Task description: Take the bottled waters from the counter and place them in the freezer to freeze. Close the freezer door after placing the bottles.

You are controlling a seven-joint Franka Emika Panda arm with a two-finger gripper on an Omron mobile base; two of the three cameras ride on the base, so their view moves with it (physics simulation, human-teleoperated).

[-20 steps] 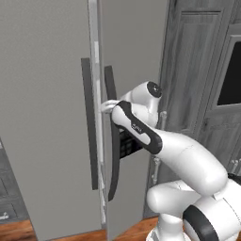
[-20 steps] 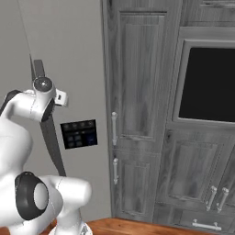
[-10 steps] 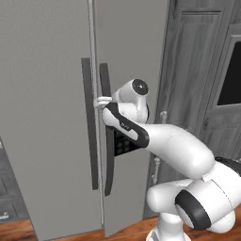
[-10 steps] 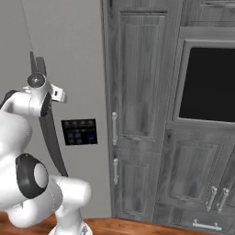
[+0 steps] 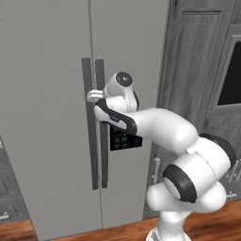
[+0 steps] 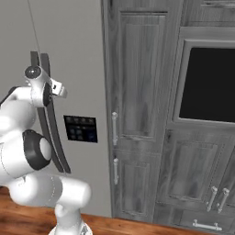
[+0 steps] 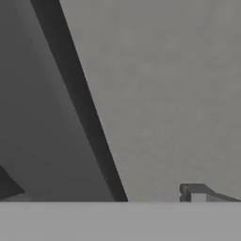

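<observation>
Door-closing or door-opening stage, judged from the pose: tool [image 5: 92,96] right at the dark bar handle [image 5: 88,122] of the freezer door [image 5: 44,117], jaws spread wide, gripping nothing. Freezer door looks shut or very nearly so, its edge meeting the twin door [image 5: 129,42] along a thin vertical seam just beside the handle. No telling from here whether the bottles are already inside; none to be seen near the handle, nor any table.

Next move, by judgement: either closing onto the bar handle to pull, or backing away from it if the door is fully home. Calls for staying square to the bar and clear of the second handle [image 5: 102,122] right beside it.

Materials: freezer door flat, matte, light grey, plain. Handles long, slim, dark, slightly bowed. Black dispenser panel [image 6: 81,128] with small lit squares to the right of the handles. Farther right of the handles, dark grey panelled cabinets [image 6: 137,92] with wood grain and short metal pulls.
</observation>
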